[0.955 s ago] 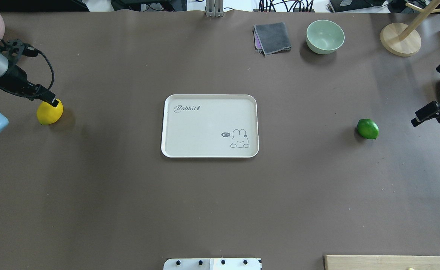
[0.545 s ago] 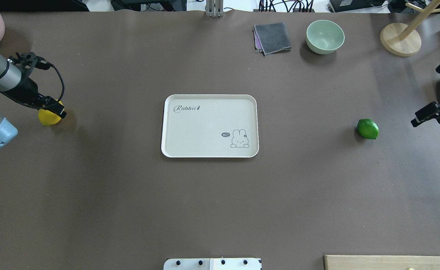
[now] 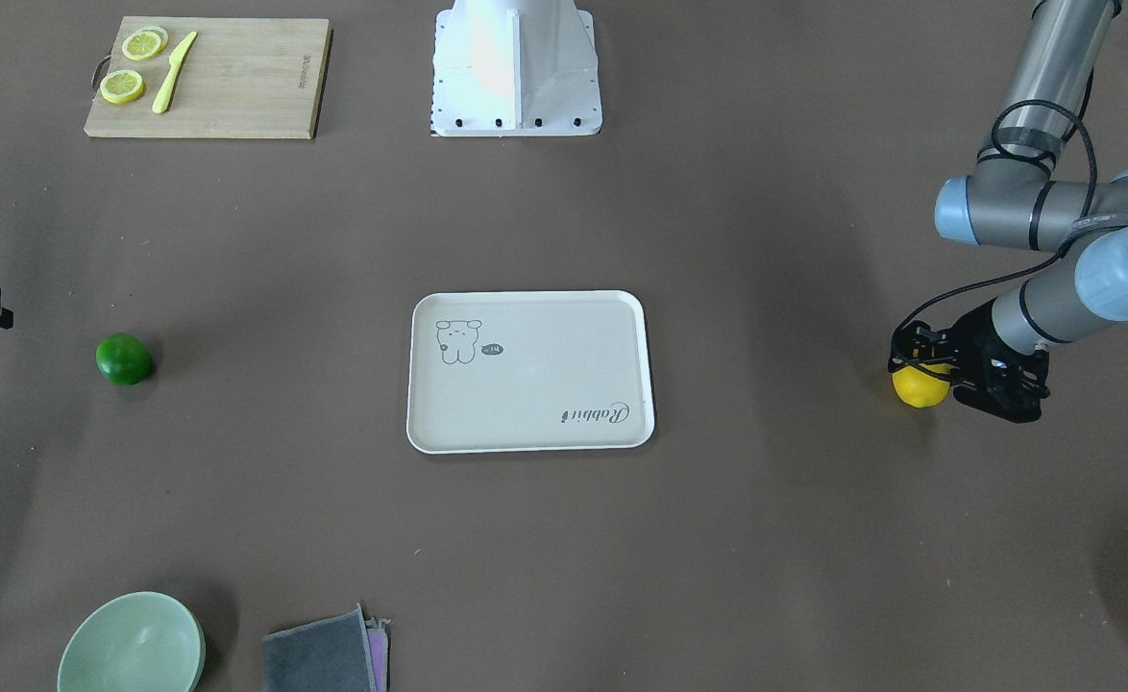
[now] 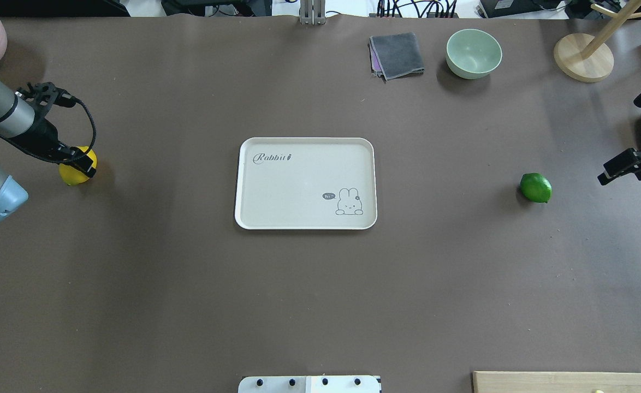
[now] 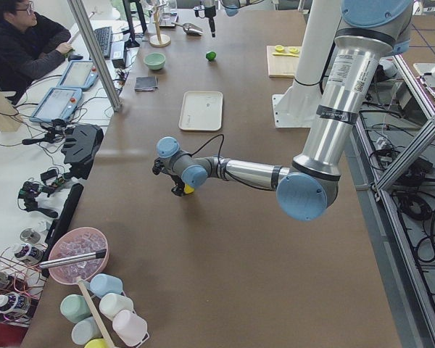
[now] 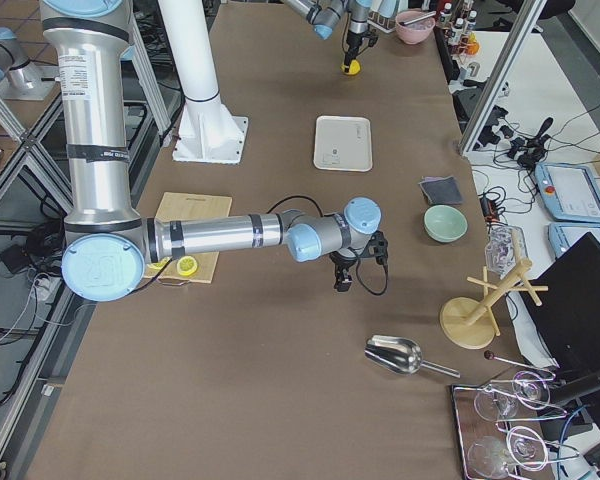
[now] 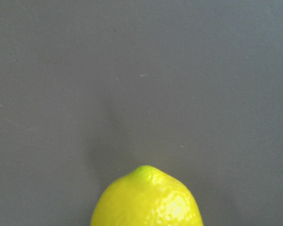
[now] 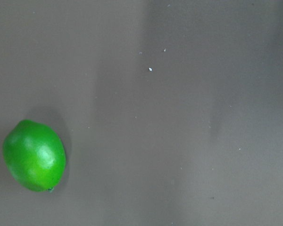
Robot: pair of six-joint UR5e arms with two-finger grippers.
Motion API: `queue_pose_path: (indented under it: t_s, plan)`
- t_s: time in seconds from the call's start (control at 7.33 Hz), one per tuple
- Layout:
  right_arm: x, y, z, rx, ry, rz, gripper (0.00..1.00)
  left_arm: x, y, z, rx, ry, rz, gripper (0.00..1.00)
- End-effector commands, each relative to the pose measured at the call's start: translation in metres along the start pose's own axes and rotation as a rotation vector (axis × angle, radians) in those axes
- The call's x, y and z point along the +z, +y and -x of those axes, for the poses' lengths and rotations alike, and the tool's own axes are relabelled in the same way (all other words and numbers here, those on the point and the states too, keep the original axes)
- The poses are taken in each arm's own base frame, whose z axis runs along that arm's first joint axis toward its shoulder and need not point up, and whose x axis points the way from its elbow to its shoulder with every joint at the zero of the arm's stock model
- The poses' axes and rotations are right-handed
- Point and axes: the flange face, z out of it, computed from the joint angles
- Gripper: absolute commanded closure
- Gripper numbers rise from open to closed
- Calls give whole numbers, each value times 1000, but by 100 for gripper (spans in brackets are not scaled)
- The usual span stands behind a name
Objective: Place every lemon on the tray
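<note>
Brown worktop [image 4: 189, 300], left edge: sits over yellow lemon [image 4: 71, 176] with left pincer [image 4: 80, 164], spread impossible to tell, tray [image 4: 238, 185] well apart at centre. Right edge: green lemon [image 4: 535, 187] near right pincer [image 4: 604, 176], spread wide open.

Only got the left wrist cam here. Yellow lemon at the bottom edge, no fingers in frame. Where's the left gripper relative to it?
Observer: Overhead shows the left gripper down at the yellow lemon, partly covering its top. I cannot tell whether it grips.
Operator: Tray anywhere near?
Observer: No. The tray sits mid-table, well apart toward the robot's right, with no lemon on it.
Operator: The other lemon?
Observer: The green lemon lies on the table beyond the tray, near the right gripper but apart from it.
</note>
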Motion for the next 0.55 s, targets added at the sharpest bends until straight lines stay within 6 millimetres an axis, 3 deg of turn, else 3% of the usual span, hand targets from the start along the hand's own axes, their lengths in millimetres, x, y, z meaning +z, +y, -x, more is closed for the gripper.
queue_pose_path:
  t_s: [0.0, 0.14, 0.41]
  plan:
    - [1, 0, 2, 3, -1, 2, 0, -6, -5, -10, -102, 39, 6, 100]
    - [0, 0, 3, 3, -2, 0, 0, -18, -20, -33, -179, 81, -7, 100]
    - [-1, 0, 5, 9, -4, -1, 0, -36, -63, -113, -319, 141, -33, 100]
